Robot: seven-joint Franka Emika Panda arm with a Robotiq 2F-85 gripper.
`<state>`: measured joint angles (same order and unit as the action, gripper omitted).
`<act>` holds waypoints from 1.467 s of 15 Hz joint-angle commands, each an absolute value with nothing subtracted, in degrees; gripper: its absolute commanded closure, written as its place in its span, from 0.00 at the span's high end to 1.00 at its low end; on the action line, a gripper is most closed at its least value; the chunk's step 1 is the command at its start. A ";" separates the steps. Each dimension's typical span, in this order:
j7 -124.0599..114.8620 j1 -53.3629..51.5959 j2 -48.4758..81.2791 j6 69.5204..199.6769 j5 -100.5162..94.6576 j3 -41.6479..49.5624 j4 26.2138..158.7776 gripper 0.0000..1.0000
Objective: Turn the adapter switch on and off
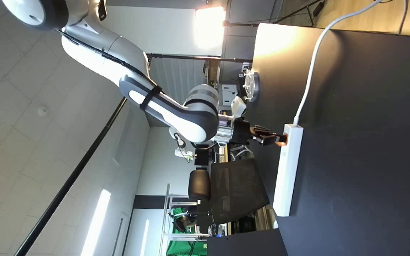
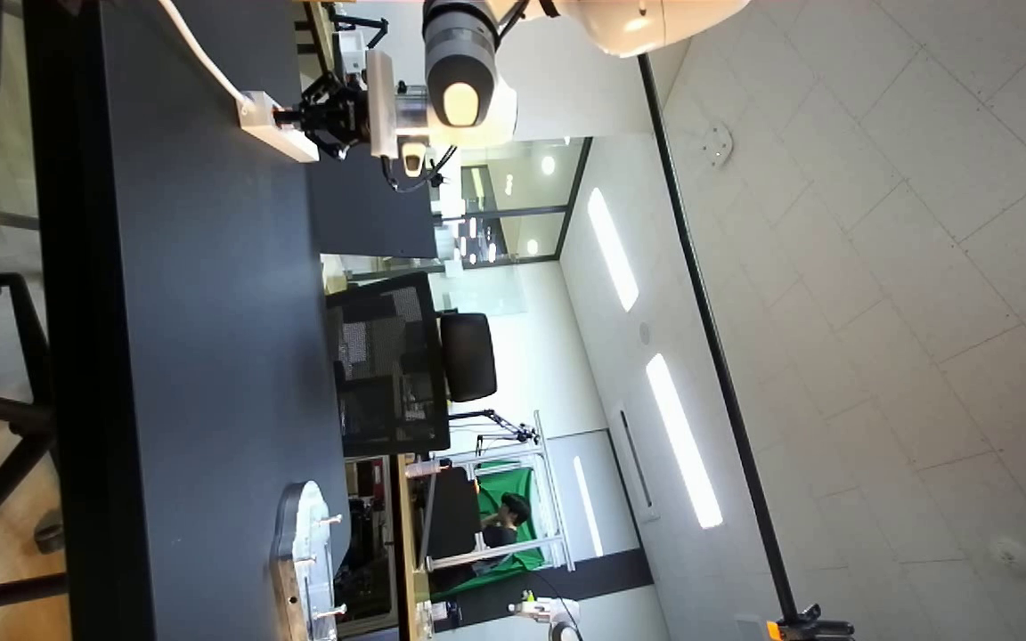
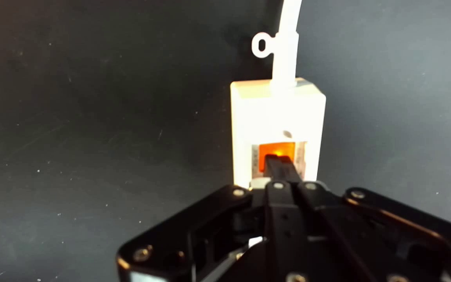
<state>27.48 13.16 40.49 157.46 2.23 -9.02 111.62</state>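
in an exterior view a dark table [image 1: 361,160] fills the right, a white power strip [image 1: 288,170] on it, right of centre. the gripper [image 3: 278,161], closed on nothing, points at the orange switch [image 3: 276,148], mid wrist view.

Glaring light [image 1: 209,27], tabletop [image 1: 279,42] sheen, overexposed adapter [image 3: 264,115]

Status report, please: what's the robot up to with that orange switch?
End effector shut, right at the glowing orange switch, partly covering it in the wrist view. Pressing unconfirmed. White cable leads away, apparently not in the way.
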 commanded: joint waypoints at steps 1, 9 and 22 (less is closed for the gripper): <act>23.87 12.01 39.30 161.40 1.95 -8.45 114.43 0.00; 18.06 8.61 37.57 171.84 0.23 -5.44 120.88 0.00; 2.35 -11.92 39.33 170.43 -7.21 12.55 119.93 0.00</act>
<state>8.79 -6.11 38.38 171.16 -4.27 7.90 119.56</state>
